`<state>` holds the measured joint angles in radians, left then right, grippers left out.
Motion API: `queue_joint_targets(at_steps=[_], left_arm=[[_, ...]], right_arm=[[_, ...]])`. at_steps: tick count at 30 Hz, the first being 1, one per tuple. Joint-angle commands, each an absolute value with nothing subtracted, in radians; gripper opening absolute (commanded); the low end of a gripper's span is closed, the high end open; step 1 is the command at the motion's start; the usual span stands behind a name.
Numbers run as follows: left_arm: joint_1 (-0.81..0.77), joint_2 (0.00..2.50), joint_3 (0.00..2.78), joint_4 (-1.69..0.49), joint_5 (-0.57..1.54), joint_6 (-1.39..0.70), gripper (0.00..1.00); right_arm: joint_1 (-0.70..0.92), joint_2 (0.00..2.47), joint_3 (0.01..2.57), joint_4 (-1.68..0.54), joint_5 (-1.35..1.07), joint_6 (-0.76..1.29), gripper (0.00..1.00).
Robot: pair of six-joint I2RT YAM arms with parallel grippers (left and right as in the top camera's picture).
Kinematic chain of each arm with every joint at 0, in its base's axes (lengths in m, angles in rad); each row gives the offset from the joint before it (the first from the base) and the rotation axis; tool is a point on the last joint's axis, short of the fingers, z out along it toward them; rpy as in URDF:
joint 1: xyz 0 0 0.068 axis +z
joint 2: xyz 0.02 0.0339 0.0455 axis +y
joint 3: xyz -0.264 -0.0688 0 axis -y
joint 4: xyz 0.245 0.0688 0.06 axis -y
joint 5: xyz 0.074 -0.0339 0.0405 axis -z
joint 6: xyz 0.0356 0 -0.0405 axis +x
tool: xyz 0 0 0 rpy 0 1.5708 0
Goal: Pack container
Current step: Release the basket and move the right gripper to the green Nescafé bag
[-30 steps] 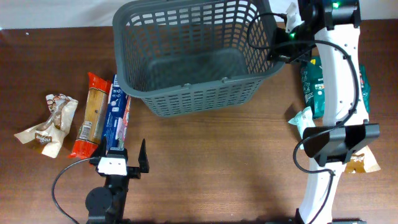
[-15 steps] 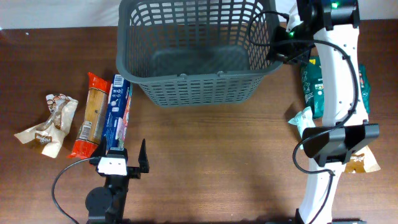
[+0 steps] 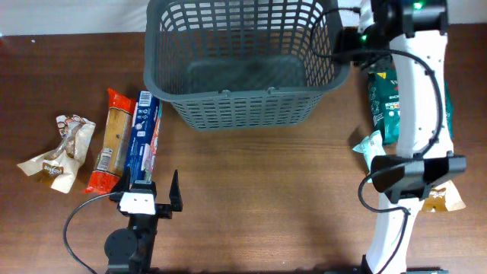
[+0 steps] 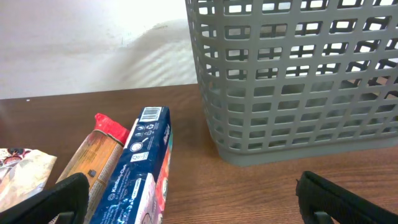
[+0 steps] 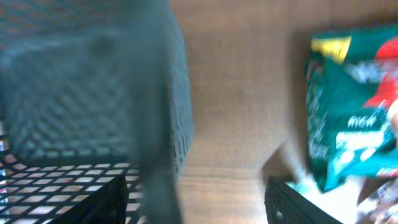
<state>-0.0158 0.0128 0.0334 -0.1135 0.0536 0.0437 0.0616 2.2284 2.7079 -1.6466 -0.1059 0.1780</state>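
The container [image 3: 243, 110], a large dark grey slotted basket, stands flat at the back of the table. My right gripper [image 3: 351, 32] is at its right rim. In the right wrist view the right gripper [image 5: 196, 202] is open, with the blurred container wall [image 5: 158, 124] between the spread jaws and one finger [image 5: 102, 199] on the inner side. My left gripper [image 3: 158, 186] rests open near the front left, holding nothing. From the left wrist, the left gripper [image 4: 196, 199] faces the container [image 4: 298, 81] across bare wood.
Left of the container lie a blue packet [image 3: 143, 141], an orange-red packet [image 3: 110, 141] and a crumpled beige wrapper [image 3: 61, 152]. A green packet, a white-teal packet [image 3: 369, 148] and a brown packet [image 3: 441, 199] lie on the right, partly under the right arm.
The container went from skewed and nearer to square and further back, then stayed put. My right gripper has opened off its rim. The left arm has not moved.
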Motion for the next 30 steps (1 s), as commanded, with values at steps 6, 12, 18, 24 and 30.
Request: queue_joint_targets(at_steps=[6, 12, 18, 24, 30], left_arm=[[-0.019, 0.006, 0.027, -0.113, 0.064, 0.038, 0.99], [-0.019, 0.006, 0.027, -0.113, 0.064, 0.038, 0.99], [-0.019, 0.006, 0.027, -0.113, 0.064, 0.038, 0.99], [-0.019, 0.006, 0.027, -0.113, 0.064, 0.038, 0.99], [-0.019, 0.006, 0.027, -0.113, 0.064, 0.038, 0.99]], right_arm=[[0.049, 1.987, 2.975, -1.662, -0.076, 0.059, 0.7], [-0.118, 1.925, 2.938, -1.684, 0.046, 0.119, 0.65], [-0.353, 1.973, 2.651, -1.613, 0.045, 0.128, 0.79], [-0.451, 2.033, 2.32, -1.376, -0.087, -0.096, 1.0], [-0.472, 2.09, 2.131, -1.154, -0.101, -0.332, 0.99]])
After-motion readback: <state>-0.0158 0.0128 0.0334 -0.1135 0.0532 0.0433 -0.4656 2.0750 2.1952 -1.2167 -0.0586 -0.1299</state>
